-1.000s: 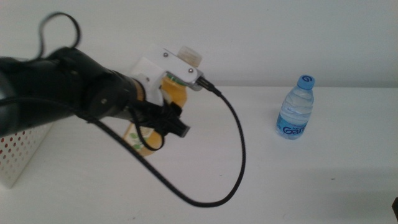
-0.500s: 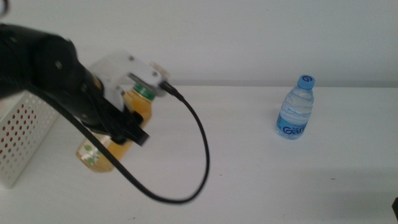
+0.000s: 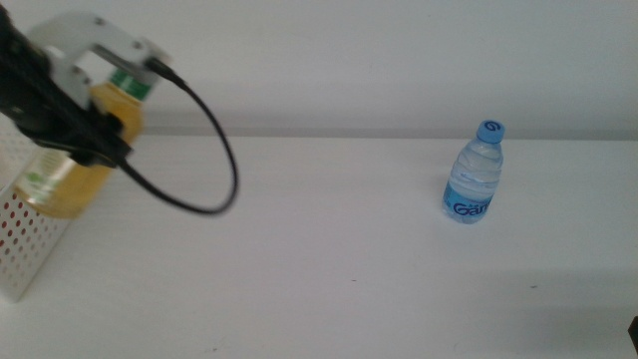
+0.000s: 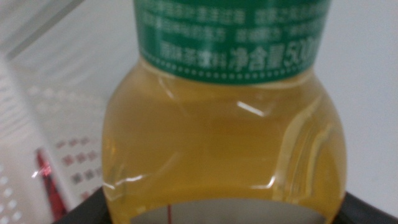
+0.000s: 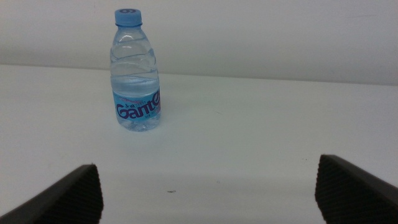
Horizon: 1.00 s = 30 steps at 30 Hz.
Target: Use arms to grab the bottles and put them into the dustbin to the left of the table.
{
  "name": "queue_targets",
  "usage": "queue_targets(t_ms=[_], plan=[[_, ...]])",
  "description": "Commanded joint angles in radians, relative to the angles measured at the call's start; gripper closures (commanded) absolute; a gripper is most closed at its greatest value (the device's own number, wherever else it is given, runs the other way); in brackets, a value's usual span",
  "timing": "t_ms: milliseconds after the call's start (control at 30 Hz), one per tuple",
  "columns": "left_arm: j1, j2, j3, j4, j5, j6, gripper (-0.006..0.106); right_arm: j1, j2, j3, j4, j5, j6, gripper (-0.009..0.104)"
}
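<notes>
My left gripper (image 3: pixel 97 140) is shut on the orange juice bottle (image 3: pixel 80 160), which hangs tilted over the white perforated dustbin (image 3: pixel 25 244) at the table's left end. In the left wrist view the juice bottle (image 4: pixel 224 149) fills the picture between the jaws of the left gripper (image 4: pixel 199 214), with the dustbin (image 4: pixel 37 93) below and something red (image 4: pixel 45 180) inside it. The blue-capped water bottle (image 3: pixel 474 175) stands upright on the table at the right. My right gripper (image 5: pixel 211 193) is open, low and well short of the water bottle (image 5: pixel 135 71).
The white table (image 3: pixel 329 249) stretches between the dustbin and the water bottle. The left arm's black cable (image 3: pixel 214 170) loops out over the table. A dark bit of the right arm (image 3: pixel 634 327) shows at the bottom right corner.
The left arm has swung left and upward with the juice bottle, from mid-table to above the dustbin. The water bottle and the right gripper have not moved.
</notes>
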Motion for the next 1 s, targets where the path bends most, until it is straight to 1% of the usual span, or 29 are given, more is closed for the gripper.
queue_targets(t_ms=[0,233,300,433,633,767,933,967], plan=[[0.053,0.031,-0.073,-0.006,0.035,0.035,0.102,-0.004,-0.04,0.043,-0.01,-0.009,-0.009,0.005],[0.154,0.16,-0.276,-0.006,0.138,0.062,0.102,-0.004,-0.04,0.043,-0.01,-0.009,-0.009,0.005],[0.173,0.187,-0.335,0.006,0.172,0.065,0.102,-0.004,-0.04,0.043,-0.01,-0.009,-0.009,0.005],[0.207,0.244,-0.455,0.057,0.239,0.065,0.102,-0.004,-0.04,0.043,-0.01,-0.009,-0.009,0.005],[0.296,0.329,-0.586,0.071,0.333,0.087,0.102,-0.004,-0.04,0.043,-0.01,-0.009,-0.009,0.005],[0.358,0.369,-0.622,0.046,0.333,0.092,0.102,-0.004,-0.04,0.043,-0.01,-0.009,-0.009,0.005],[0.445,0.405,-0.622,-0.028,0.331,0.092,0.102,-0.004,-0.04,0.043,-0.01,-0.009,-0.009,0.005],[0.453,0.408,-0.62,-0.03,0.331,0.092,0.102,-0.004,-0.04,0.043,-0.01,-0.009,-0.009,0.005]])
